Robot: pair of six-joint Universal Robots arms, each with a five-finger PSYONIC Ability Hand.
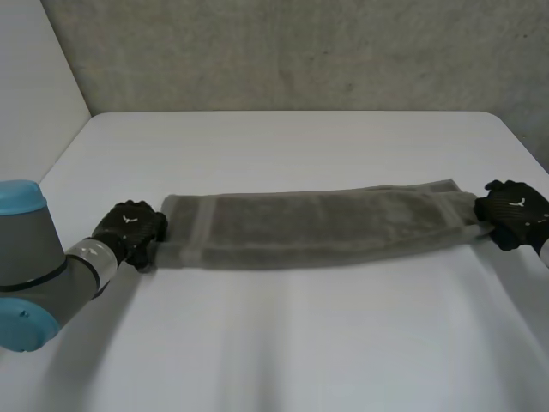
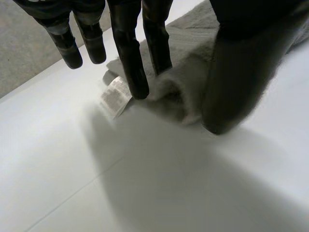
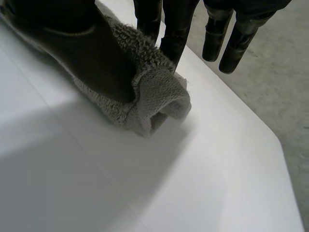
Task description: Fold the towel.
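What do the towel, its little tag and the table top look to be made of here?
Towel: grey terry cloth, likely cotton; a looped, fuzzy pile shows at its end in the right wrist view.
Tag: thin, white and printed; fabric or paper, cannot tell which.
Table: smooth white surface with low sheen and a faint seam, probably laminate.

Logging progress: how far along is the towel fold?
Done: the towel lies as a long narrow band, apparently already doubled lengthwise. In hand: the left hand and right hand each pinch a short end. Left: bringing the ends together.
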